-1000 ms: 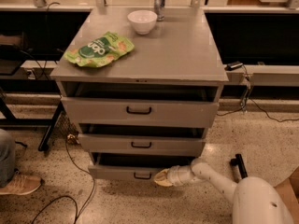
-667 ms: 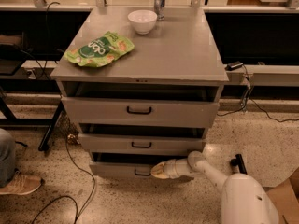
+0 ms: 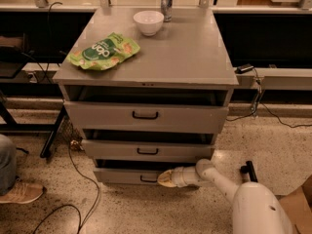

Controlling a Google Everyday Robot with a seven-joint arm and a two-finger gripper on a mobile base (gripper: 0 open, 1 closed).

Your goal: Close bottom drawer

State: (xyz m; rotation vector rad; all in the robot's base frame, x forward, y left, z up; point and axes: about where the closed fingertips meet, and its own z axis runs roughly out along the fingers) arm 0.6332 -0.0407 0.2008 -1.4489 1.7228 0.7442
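The bottom drawer point(image 3: 122, 175) is the lowest of three grey drawers in the cabinet, with a narrow front and a small black bar handle point(image 3: 147, 180). It stands a little way out, with a dark gap above it. My gripper point(image 3: 165, 178) is low in front of the cabinet, its pale tip against the drawer front just right of the handle. The white arm runs back from it to the lower right.
The middle drawer point(image 3: 146, 150) and top drawer point(image 3: 145, 116) also stand slightly out. On the cabinet top are a green bag point(image 3: 103, 51), a white bowl point(image 3: 148, 22) and a metal can point(image 3: 166, 3). Cables lie on the floor at left, by a person's shoe point(image 3: 19, 191).
My gripper has moved left along the bottom drawer front, closer to the handle. The drawer sits slightly further in than before.
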